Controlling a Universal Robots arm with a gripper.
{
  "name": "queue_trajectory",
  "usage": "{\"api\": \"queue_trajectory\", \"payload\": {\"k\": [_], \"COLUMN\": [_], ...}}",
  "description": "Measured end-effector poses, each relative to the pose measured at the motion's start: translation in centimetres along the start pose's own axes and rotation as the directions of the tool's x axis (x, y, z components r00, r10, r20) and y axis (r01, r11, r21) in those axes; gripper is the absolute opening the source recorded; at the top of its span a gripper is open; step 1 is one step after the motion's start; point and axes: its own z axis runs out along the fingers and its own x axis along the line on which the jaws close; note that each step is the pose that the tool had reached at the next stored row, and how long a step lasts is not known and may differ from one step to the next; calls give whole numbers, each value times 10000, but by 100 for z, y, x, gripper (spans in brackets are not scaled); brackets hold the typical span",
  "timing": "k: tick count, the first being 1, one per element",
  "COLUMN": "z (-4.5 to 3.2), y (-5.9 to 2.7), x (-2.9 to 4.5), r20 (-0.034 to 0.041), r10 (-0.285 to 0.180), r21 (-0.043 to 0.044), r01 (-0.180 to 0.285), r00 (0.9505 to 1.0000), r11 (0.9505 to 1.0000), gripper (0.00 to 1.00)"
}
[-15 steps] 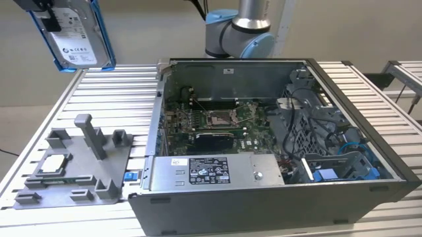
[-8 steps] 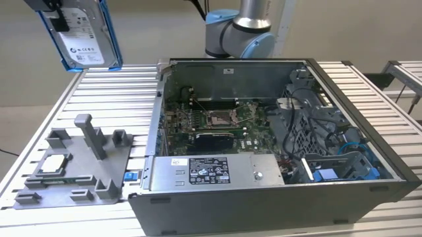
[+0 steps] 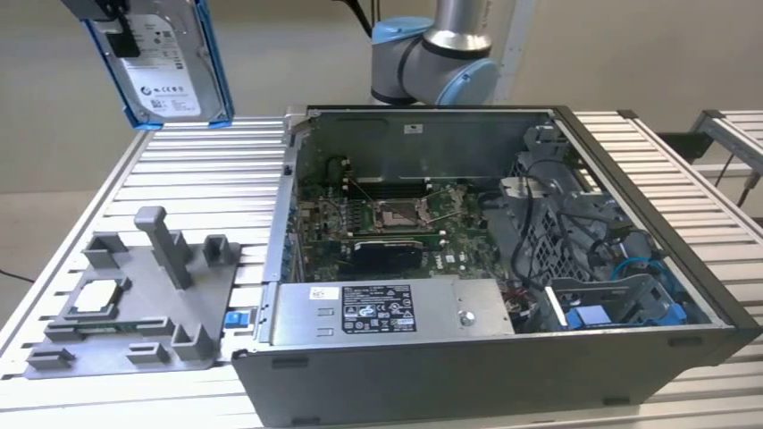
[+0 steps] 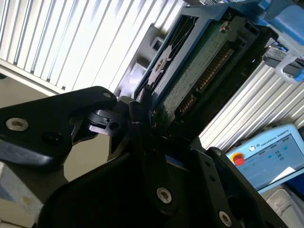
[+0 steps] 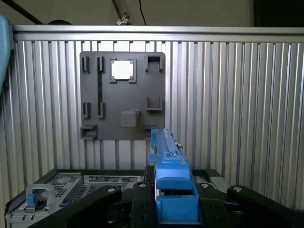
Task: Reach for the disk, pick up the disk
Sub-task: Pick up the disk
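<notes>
Here, note the disk (image 3: 173,76) clamped upright in the pincer (image 3: 120,36), above the surface (image 3: 191,170). Gripped endwise, likely for clearance.

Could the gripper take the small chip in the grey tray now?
Probably not: the gripper is shut on the disk, high above the table. The chip lies uncovered in its tray, so only the full jaws hinder.

The exterior view looks down across the worktop (image 3: 179,170). Both wrist views hug the claw (image 5: 173,204), the first sharing that worktop.
</notes>
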Motion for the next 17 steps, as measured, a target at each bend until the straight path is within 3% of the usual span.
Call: {"api": "queue_trajectory", "payload": {"k": [17], "z": [6], "y": [-313], "x": [-6], "r20": [0], "r10": [0], "r21": [-1], "r01": [0], "r00": [10000], "r11": [10000], "gripper": [0]}}
